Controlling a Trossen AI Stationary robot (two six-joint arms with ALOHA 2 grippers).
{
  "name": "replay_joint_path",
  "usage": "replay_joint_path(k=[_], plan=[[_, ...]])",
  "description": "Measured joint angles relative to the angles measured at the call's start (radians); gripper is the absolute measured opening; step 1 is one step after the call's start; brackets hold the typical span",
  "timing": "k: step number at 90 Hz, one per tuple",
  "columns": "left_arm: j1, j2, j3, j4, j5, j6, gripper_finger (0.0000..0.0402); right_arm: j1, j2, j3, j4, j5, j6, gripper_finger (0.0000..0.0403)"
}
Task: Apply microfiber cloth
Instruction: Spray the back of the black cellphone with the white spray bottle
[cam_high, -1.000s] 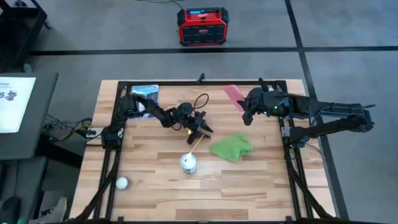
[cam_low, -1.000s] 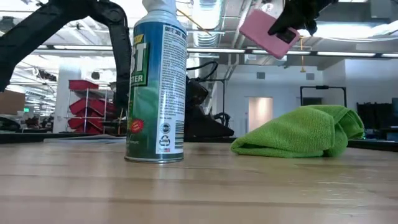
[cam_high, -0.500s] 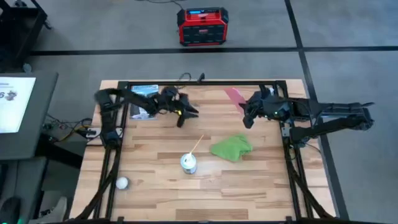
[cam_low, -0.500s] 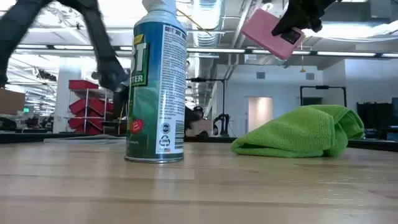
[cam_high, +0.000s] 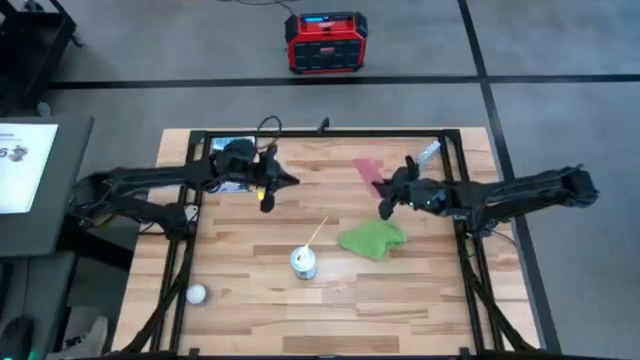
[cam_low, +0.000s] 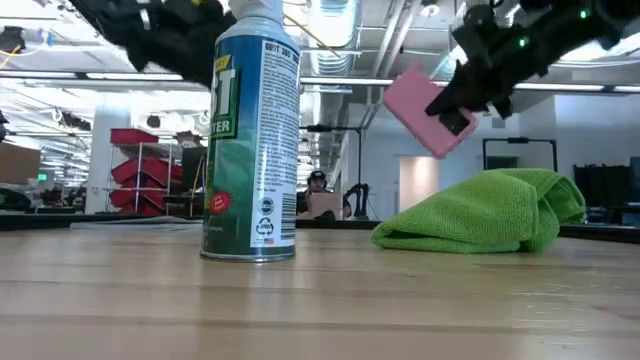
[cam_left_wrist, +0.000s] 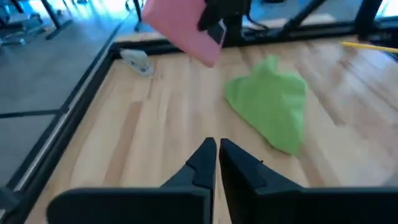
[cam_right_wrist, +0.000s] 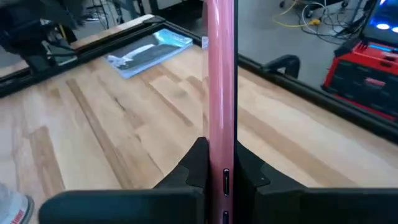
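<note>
1. Spreading across the middle of the room is the wooden table (cam_high: 250, 300), a butcher-block top edged by a black frame, with grey floor around it and a red box (cam_high: 326, 42) on the floor beyond the far edge.
2. Reaching in from the right side, the right arm holds its right gripper (cam_high: 386, 193) in the air above the table's far right part, fingers clamped on the pink phone (cam_high: 368, 169), which hangs tilted well off the wood.
3. Reaching in from the left side, the left gripper (cam_high: 268, 192) hangs over the far left part of the table, its fingers pressed together on nothing, as its wrist camera shows.
4. Lying bunched on the wood is the microfiber cloth (cam_high: 371, 238), bright green, just below and on the near side of the right gripper and the phone, touching neither; it is well apart from the left gripper.
5. Standing upright left of the cloth is a spray can (cam_high: 303, 262) with a thin straw angled out from its top.
6. Resting near the table's near left corner is a small white ball (cam_high: 196, 294).
</note>
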Motion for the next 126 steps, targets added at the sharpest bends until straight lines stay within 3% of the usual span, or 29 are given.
replay_joint_path(k=[27, 53, 70, 84, 99, 126], plan=[[-0.243, -0.012, 0.294, -0.397, -0.248, 0.000, 0.0000, -0.001, 0.209, -0.002, 0.209, -0.037, -0.043, 0.0015], [-0.387, 0.044, 0.448, -0.558, -0.255, -0.095, 0.0000, -0.012, 0.341, 0.000, 0.462, -0.037, -0.138, 0.0012], [-0.417, 0.191, 0.531, -0.693, -0.256, -0.105, 0.0000, -0.014, 0.381, 0.000, 0.570, -0.047, -0.156, 0.0012], [-0.467, 0.293, 0.632, -0.787, -0.259, -0.079, 0.0000, -0.014, 0.404, -0.001, 0.584, -0.060, -0.156, 0.0012], [-0.505, 0.317, 0.721, -0.823, -0.268, -0.046, 0.0000, -0.014, 0.419, -0.001, 0.619, -0.063, -0.158, 0.0012], [-0.505, 0.346, 0.734, -0.800, -0.268, -0.010, 0.0000, -0.014, 0.419, -0.001, 0.629, -0.086, -0.158, 0.0012]])
